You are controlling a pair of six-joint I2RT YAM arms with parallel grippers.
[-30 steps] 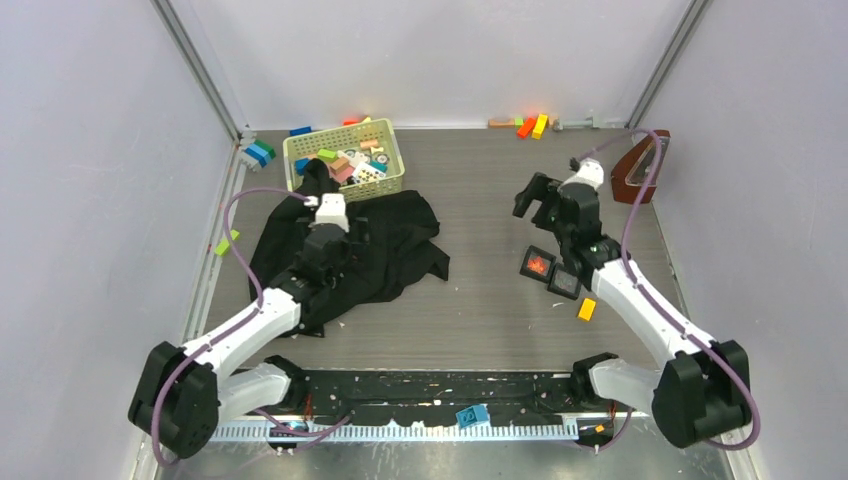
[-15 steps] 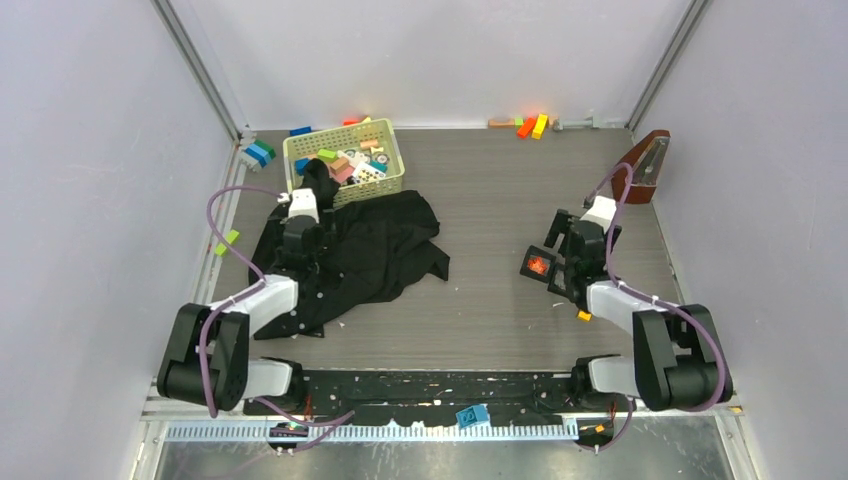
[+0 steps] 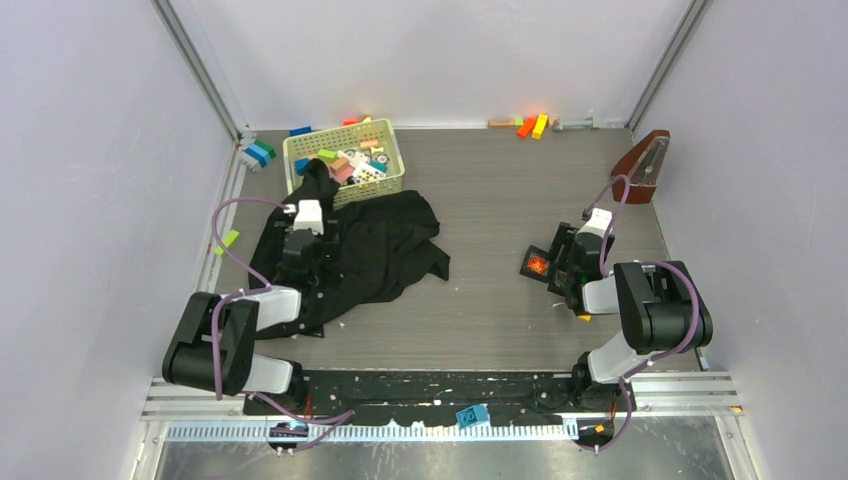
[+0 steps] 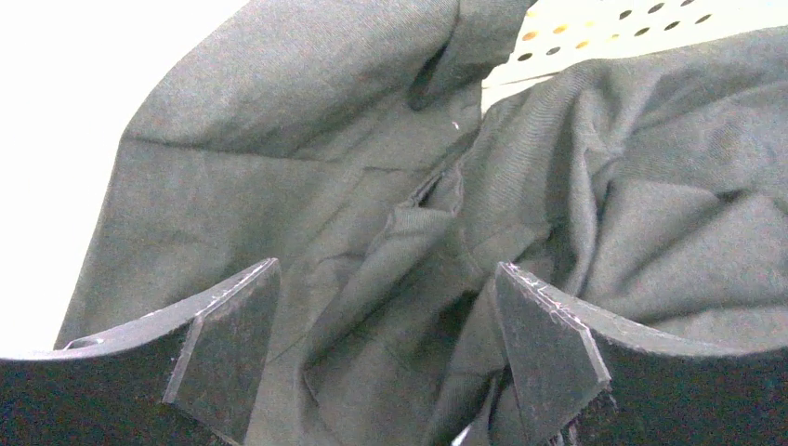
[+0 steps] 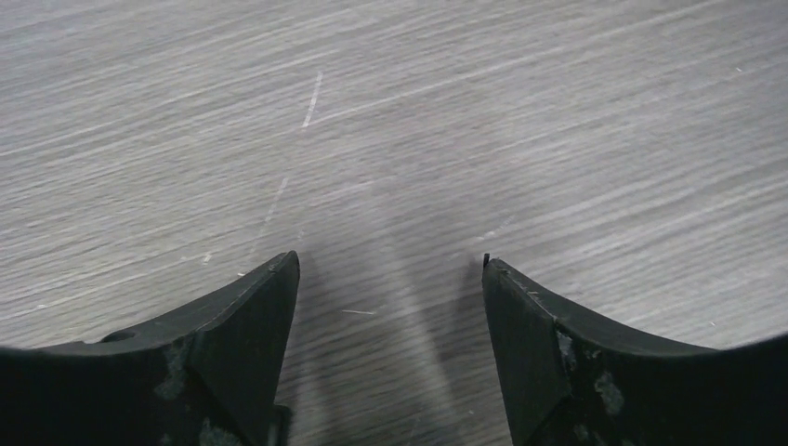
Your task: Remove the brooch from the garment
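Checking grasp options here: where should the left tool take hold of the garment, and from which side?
Grip the raised fold in the garment, just ahead of the open left tool. Come from above, fingers either side of the ridge. The cloth is limp and mostly lies low, so this standing crease probably gives the most to close on.

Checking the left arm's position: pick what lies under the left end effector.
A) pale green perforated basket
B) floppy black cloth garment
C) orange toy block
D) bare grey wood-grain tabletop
B: the left wrist view shows the open left end effector over folds of the floppy black cloth garment.
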